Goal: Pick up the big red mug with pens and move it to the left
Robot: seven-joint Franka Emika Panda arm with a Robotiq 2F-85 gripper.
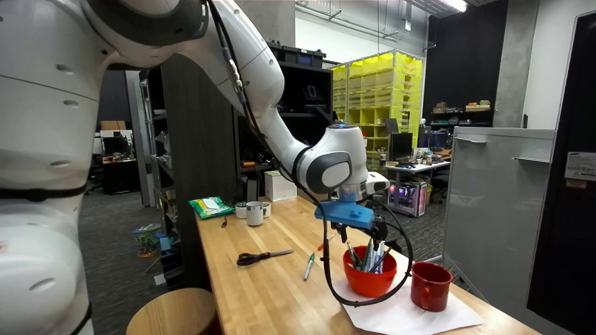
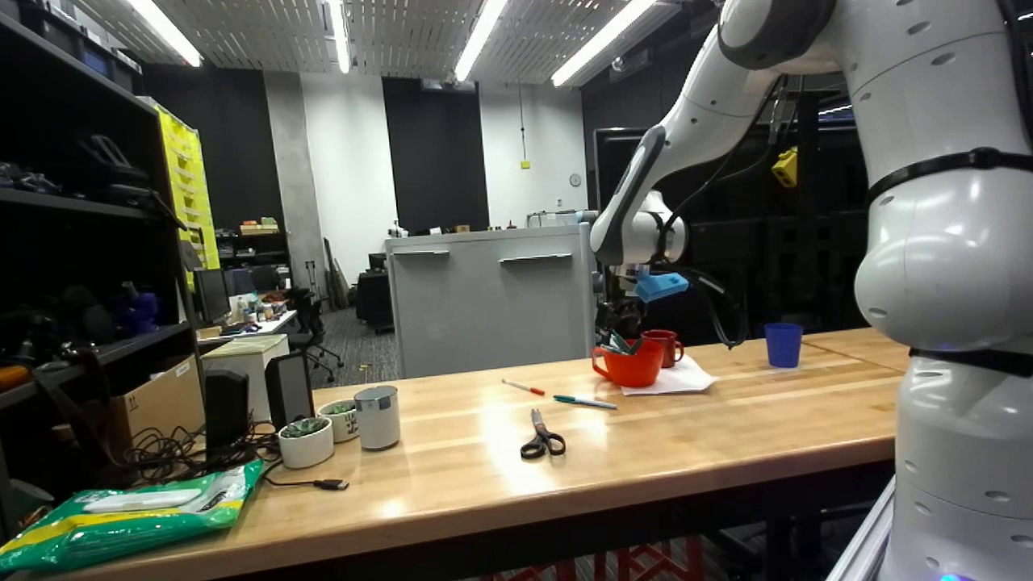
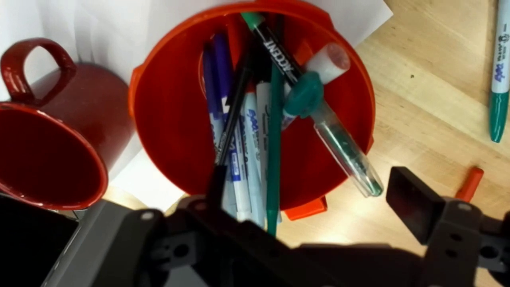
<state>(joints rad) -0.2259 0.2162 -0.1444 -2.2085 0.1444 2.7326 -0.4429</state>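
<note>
The big bright red mug [image 1: 370, 283] stands upright on a white sheet of paper, with several pens and markers [image 3: 239, 155] leaning in it. It also shows in an exterior view [image 2: 639, 371], with its handle [image 2: 599, 363] toward the scissors' side. In the wrist view I look down into the mug [image 3: 171, 119]. My gripper [image 1: 360, 237] is just above the mug's rim, pointing down. In the wrist view the gripper [image 3: 314, 191] is open, its fingers apart, one over the pens and one beyond the rim over the table. Nothing is held between them.
A smaller dark red mug [image 1: 430, 287] stands right beside the big one on the paper [image 1: 409, 321]. A green marker [image 1: 309, 266], a red pen [image 2: 524, 387] and scissors [image 2: 542, 440] lie on the table. A blue cup [image 2: 783, 345] stands near the arm's base.
</note>
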